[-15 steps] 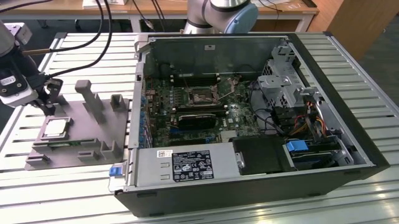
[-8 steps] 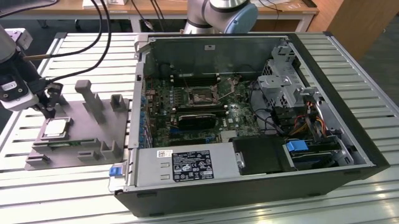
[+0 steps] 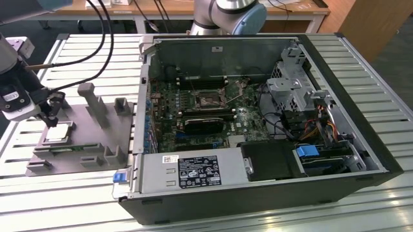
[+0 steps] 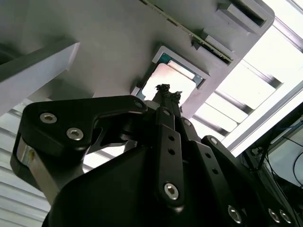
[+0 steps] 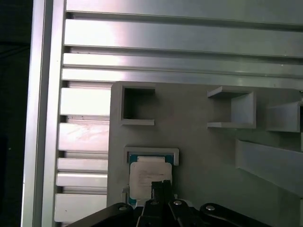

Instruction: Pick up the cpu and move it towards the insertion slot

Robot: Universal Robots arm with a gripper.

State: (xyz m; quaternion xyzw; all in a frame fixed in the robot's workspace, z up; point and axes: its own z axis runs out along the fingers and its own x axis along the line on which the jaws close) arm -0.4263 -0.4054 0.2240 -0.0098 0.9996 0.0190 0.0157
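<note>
The cpu point(image 3: 58, 133) is a small silver-grey square lying flat in a recess of the grey fixture plate point(image 3: 84, 142) at the exterior view's left. My gripper point(image 3: 50, 121) hangs right over it, its thin black fingers close together and their tips just above the chip's top. Both wrist views show the cpu point(image 4: 165, 75) point(image 5: 144, 172) in its framed pocket, with the gripper point(image 4: 169, 90) point(image 5: 161, 185) shut and nothing between the tips. The insertion slot point(image 3: 210, 100), a square socket with a shiny frame, sits on the motherboard inside the open computer case, well off towards the exterior view's right.
Grey upright posts point(image 3: 87, 99) rise from the fixture beside the gripper. The case wall point(image 3: 145, 96) stands between fixture and motherboard. A black heatsink point(image 3: 205, 124) lies beside the socket, and the power supply point(image 3: 193, 171) below it. Everything rests on a slatted aluminium table point(image 3: 65, 193).
</note>
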